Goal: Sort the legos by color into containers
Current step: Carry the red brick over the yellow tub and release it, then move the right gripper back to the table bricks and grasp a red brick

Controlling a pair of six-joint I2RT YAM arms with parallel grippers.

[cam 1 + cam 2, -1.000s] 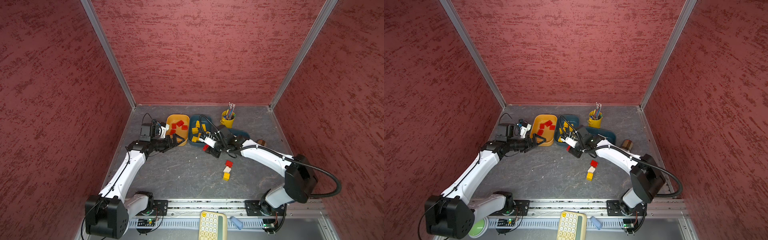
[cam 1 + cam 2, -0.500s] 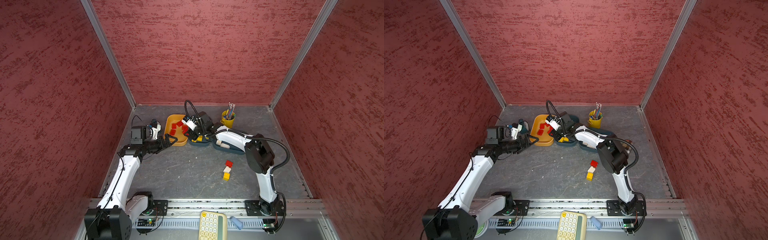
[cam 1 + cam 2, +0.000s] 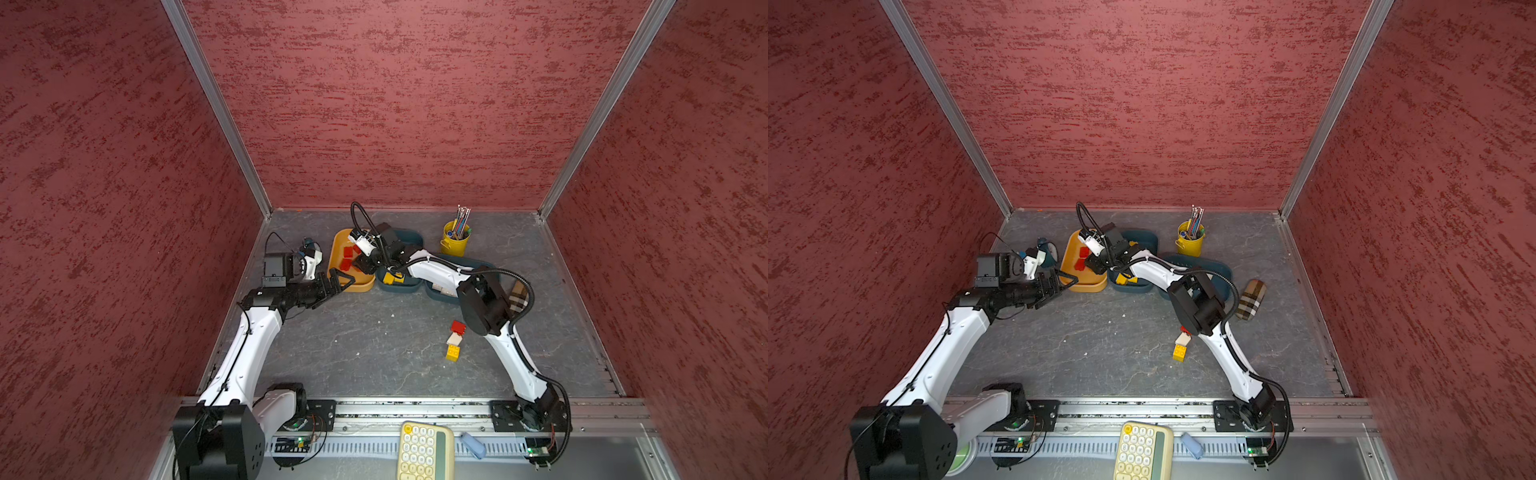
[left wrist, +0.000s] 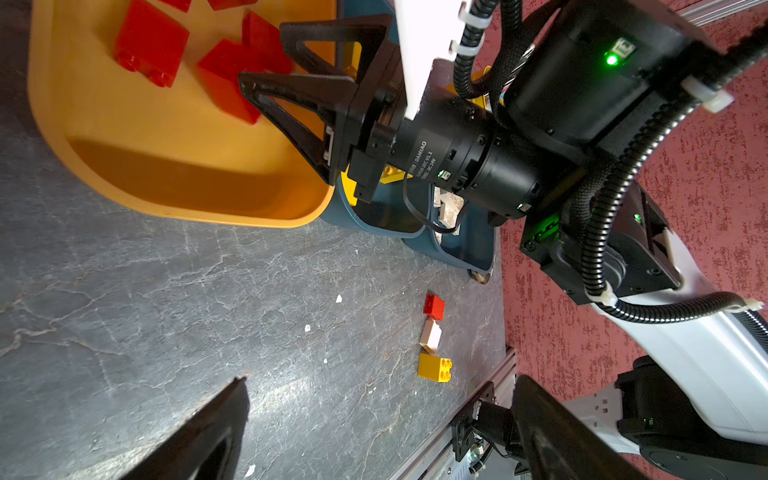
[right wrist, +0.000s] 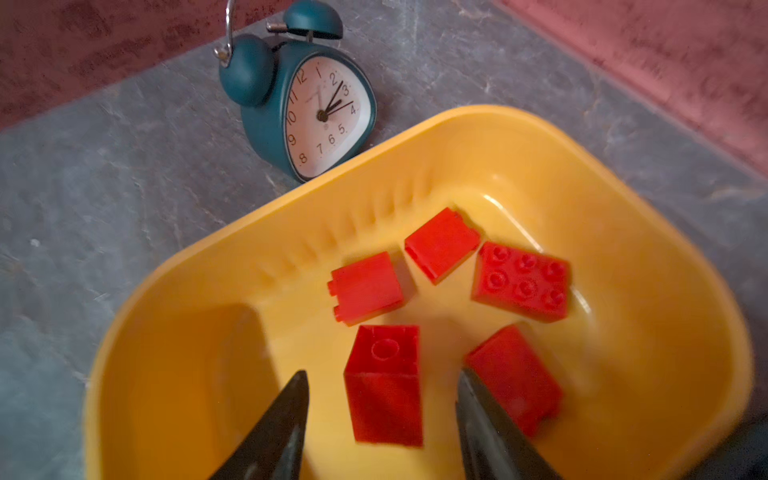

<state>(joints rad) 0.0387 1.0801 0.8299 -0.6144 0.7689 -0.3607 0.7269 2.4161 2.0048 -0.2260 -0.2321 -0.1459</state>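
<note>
My right gripper (image 5: pixel 382 372) hangs open over the orange-yellow tub (image 5: pixel 623 199). A red brick (image 5: pixel 384 386) sits between its fingers with a gap on each side. Several more red legos (image 5: pixel 521 280) lie in that tub. My left gripper (image 3: pixel 345 280) is open and empty by the tub's front corner. In both top views a teal tub (image 3: pixel 401 287) holds yellow legos (image 3: pixel 392 278). Beside it another teal tub (image 3: pixel 440 297) holds white ones (image 4: pixel 446 208). On the table a red (image 3: pixel 458 327), a white (image 3: pixel 454 339) and a yellow brick (image 3: pixel 452 353) lie in a row.
A teal alarm clock (image 5: pixel 307 112) stands just left of the orange-yellow tub. A yellow cup of pens (image 3: pixel 456 241) is at the back, a checkered roll (image 3: pixel 1250 299) lies right of the teal tubs, and a cream keypad (image 3: pixel 426 451) sits past the front rail.
My right gripper swung from the table's middle to above the orange-yellow tub and opened, letting go of the red brick. My left arm drew back to the left.
</note>
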